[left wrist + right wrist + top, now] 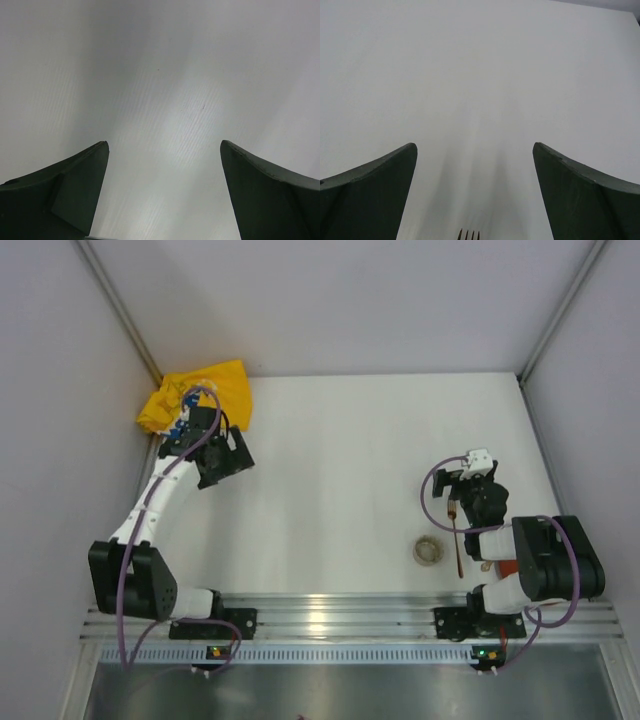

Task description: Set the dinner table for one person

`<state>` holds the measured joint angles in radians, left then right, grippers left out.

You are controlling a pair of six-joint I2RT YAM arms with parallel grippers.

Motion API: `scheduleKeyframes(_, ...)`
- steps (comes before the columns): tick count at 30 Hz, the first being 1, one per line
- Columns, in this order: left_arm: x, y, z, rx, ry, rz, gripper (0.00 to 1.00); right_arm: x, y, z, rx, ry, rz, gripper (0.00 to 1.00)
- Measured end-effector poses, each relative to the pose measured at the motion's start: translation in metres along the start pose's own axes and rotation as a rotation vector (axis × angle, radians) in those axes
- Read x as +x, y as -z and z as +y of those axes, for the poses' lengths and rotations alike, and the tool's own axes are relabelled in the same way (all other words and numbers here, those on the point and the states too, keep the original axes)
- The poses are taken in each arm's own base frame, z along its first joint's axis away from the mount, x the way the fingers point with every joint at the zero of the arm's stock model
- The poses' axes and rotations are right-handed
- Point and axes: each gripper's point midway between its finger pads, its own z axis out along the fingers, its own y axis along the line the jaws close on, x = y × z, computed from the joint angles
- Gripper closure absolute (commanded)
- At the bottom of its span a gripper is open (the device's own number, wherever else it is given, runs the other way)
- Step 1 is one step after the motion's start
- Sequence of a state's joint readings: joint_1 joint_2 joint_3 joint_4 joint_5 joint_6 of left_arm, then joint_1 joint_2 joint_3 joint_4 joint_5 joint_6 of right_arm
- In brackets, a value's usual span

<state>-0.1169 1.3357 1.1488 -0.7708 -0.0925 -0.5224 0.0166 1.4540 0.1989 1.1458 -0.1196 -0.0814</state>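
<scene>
The right gripper [468, 480] hangs low over the dinner table [340, 460], a broad matte white rectangular tabletop, its fingers [580, 195] spread wide with nothing between them. A slim copper-toned metal fork [457, 540] lies flat on the surface just behind and below it. In the wrist view, only the tine tips [468, 234] show, at the bottom edge between the jaws. A small pale ring-shaped object [428, 550], possibly a napkin ring, sits beside the fork's handle on the side toward the other arm, near it but apart.

The fork appears to have been set down as part of the place setting, which would explain the parted fingers.

Across the table, the left gripper [228, 458] is likewise wide open and empty, with bare white tabletop [165, 100] under its fingers [75, 185]. A crumpled yellow cloth mat [200, 395] is bunched just behind it in the far corner, against the side wall. It is probably the next item to be spread.

Ahead of both grippers the tabletop is bare, giving open room to move. The walls hem in the far and outer sides, and the ribbed aluminium rail [330, 615] bounds the near edge.
</scene>
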Motion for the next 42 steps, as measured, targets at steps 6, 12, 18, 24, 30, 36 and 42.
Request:
scheduleKeyframes(6, -0.021, -0.042, -0.009, -0.067, -0.005, 0.044, 0.02, 0.000, 0.000, -0.002, 0.002, -0.004, -0.001, 0.00)
scheduleKeyframes(12, -0.054, -0.087, -0.020, -0.129, -0.004, 0.051, 0.02, -0.003, 0.000, -0.012, 0.025, -0.021, -0.014, 0.00)
scheduleKeyframes(18, -0.115, -0.130, -0.014, -0.177, 0.114, -0.013, 0.02, 0.000, -0.003, -0.024, 0.118, -0.045, 0.036, 0.00)
scheduleKeyframes(24, -0.169, -0.173, 0.029, -0.231, 0.309, -0.087, 0.03, -0.102, -0.068, -0.048, 0.200, -0.228, 0.138, 0.00)
scheduleKeyframes(30, -0.166, -0.207, 0.029, -0.209, 0.389, -0.081, 0.03, -0.165, -0.079, -0.026, 0.045, -0.403, 0.185, 0.00)
scheduleKeyframes(36, -0.161, -0.238, -0.017, -0.119, 0.385, -0.073, 0.04, -0.122, -0.035, -0.014, 0.076, -0.544, 0.358, 0.00)
scheduleKeyframes(42, -0.157, -0.253, -0.049, -0.072, 0.378, -0.078, 0.05, -0.075, 0.000, -0.025, 0.137, -0.752, 0.447, 0.00)
